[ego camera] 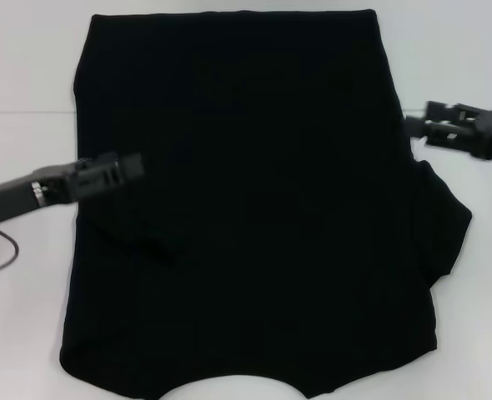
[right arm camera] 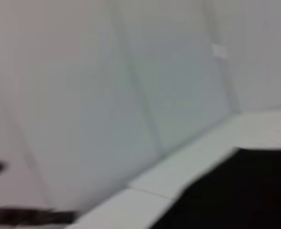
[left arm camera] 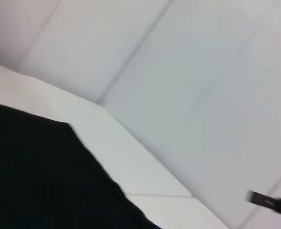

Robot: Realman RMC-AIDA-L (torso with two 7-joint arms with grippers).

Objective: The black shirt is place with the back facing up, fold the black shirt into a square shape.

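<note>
Tabletop [ego camera: 21, 67], white, carries the black shirt [ego camera: 246, 208], which lies spread flat with its plain side up and fills most of the surface between the two arms. One short sleeve [ego camera: 442, 225] sticks out just below the right gripper [ego camera: 413, 127], which sits at the cloth's edge; I cannot tell how its fingers stand. Opposite it, the left gripper [ego camera: 133, 167] reaches over the shirt's other edge, its fingers likewise unreadable.
</note>
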